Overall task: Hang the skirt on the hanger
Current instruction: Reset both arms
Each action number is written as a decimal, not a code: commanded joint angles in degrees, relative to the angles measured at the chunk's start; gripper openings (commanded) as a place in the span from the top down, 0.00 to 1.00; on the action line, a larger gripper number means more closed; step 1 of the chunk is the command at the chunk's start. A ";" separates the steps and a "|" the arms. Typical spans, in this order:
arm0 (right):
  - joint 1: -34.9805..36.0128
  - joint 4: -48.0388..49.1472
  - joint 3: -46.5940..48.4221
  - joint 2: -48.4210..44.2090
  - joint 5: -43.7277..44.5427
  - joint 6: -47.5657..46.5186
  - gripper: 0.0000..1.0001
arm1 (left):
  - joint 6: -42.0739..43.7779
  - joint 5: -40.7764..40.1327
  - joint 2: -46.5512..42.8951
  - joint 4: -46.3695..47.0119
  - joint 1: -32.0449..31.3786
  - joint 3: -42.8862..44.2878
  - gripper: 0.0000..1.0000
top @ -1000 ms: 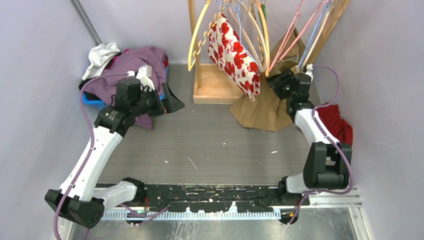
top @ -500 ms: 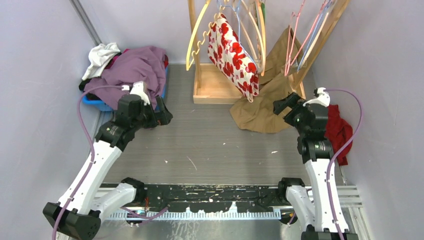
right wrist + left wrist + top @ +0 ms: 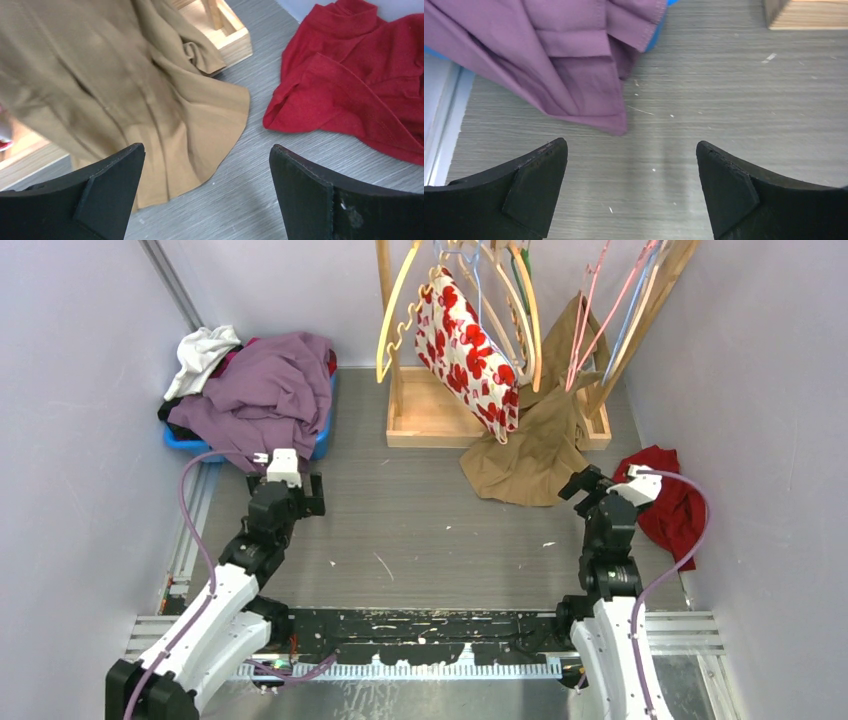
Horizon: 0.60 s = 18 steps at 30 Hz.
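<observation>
Both of my grippers stand spread wide and hold nothing. My left gripper (image 3: 629,150) hovers low over the grey wood-grain table (image 3: 734,100), its 2 black fingers framing bare surface, with the hem of a crumpled purple garment (image 3: 549,55) just ahead of it. That garment spills out of a blue plastic bin (image 3: 185,441) at the far left, where a white cloth (image 3: 200,350) lies on the pile. My right gripper (image 3: 206,150) hangs above the table at the right, between the tan fabric skirt (image 3: 125,90) and a rumpled red garment (image 3: 360,75), touching neither. The skirt pools on the table against the wooden tray base (image 3: 430,425) of the hanger rack, and its upper part climbs among the pink wire hangers (image 3: 585,310); I cannot tell whether it sits on 1 of them. A red-and-white floral cloth (image 3: 465,350) hangs from the rack just left of the skirt.
</observation>
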 commanded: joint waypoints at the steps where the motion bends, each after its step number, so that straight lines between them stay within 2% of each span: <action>1: 0.00 17.51 -7.25 2.82 7.41 -0.64 0.00 | 5.55 -5.06 5.05 18.77 2.78 -2.83 0.01; 6: -0.05 26.36 -12.73 3.54 11.75 -1.10 0.00 | 8.20 -1.12 13.96 28.08 4.44 -4.59 0.01; 9: -0.01 36.80 -16.90 7.72 13.61 -1.13 0.00 | 8.88 -0.44 18.31 32.31 5.49 -5.52 0.01; 14: -0.02 55.24 -19.44 25.32 14.11 0.10 0.00 | 7.25 5.03 26.99 39.64 8.80 -6.76 0.01; 18: -0.04 78.00 -20.49 45.01 10.66 -1.58 0.00 | 7.98 6.09 28.96 42.39 9.05 -6.39 0.01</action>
